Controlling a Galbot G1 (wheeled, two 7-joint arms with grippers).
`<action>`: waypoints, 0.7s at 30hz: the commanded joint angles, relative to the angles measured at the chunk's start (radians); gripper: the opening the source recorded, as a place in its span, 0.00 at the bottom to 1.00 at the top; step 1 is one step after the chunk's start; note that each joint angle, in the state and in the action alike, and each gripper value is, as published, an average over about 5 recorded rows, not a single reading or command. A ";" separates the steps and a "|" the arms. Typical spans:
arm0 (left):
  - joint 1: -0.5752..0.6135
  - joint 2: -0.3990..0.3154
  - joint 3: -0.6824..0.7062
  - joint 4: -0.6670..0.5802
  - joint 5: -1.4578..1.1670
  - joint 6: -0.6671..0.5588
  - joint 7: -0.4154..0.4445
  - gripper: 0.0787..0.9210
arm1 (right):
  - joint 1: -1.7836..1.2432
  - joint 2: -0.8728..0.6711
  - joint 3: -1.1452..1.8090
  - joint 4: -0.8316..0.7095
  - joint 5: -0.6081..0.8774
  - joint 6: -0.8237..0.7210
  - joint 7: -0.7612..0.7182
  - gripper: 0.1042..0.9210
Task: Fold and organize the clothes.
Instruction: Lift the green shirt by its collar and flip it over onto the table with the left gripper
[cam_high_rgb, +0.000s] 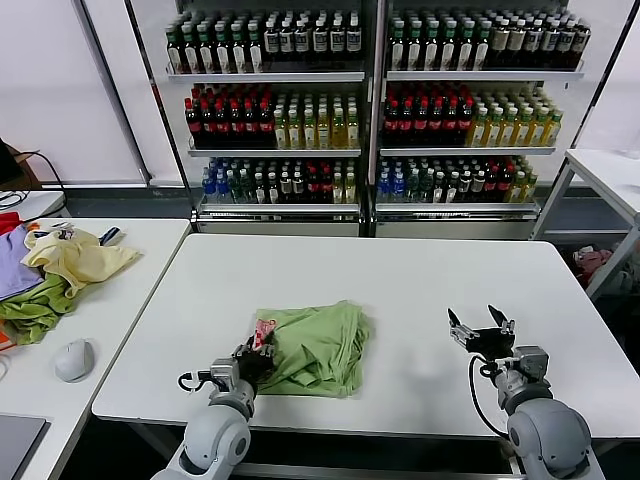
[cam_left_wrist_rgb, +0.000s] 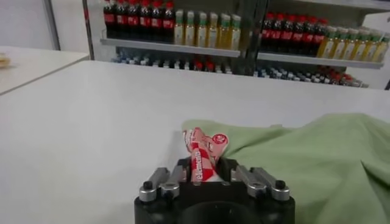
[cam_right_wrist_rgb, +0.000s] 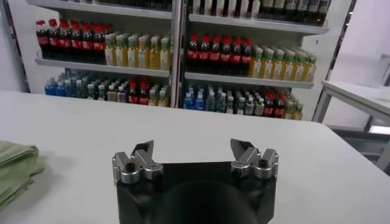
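The light green T-shirt (cam_high_rgb: 318, 346) lies bunched and partly folded on the white table (cam_high_rgb: 400, 280), near the front edge, left of centre. My left gripper (cam_high_rgb: 252, 360) is at its left edge, closing on a fold of the shirt that carries the red-and-white print (cam_left_wrist_rgb: 202, 153). The rest of the shirt (cam_left_wrist_rgb: 311, 158) spreads beside that gripper in the left wrist view. My right gripper (cam_high_rgb: 481, 331) is open and empty, held above the bare table well to the right of the shirt. A corner of the shirt (cam_right_wrist_rgb: 15, 167) shows in the right wrist view.
A side table (cam_high_rgb: 110, 300) on the left holds a pale yellow garment (cam_high_rgb: 75, 255), darker green (cam_high_rgb: 35, 308) and purple (cam_high_rgb: 15, 265) garments and a grey mouse (cam_high_rgb: 73, 359). Shelves of bottles (cam_high_rgb: 370, 110) stand behind the table. Another table (cam_high_rgb: 610, 170) is at the far right.
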 joint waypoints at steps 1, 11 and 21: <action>-0.001 0.007 -0.071 -0.016 -0.194 -0.014 0.002 0.29 | 0.001 0.001 -0.001 0.001 0.000 0.000 0.001 0.88; -0.032 0.156 -0.349 -0.156 -0.493 0.044 0.003 0.04 | 0.012 -0.003 -0.002 0.003 0.007 0.000 0.000 0.88; -0.064 0.398 -0.598 -0.240 -0.791 0.153 -0.018 0.04 | 0.033 0.002 -0.012 0.005 0.018 -0.001 0.000 0.88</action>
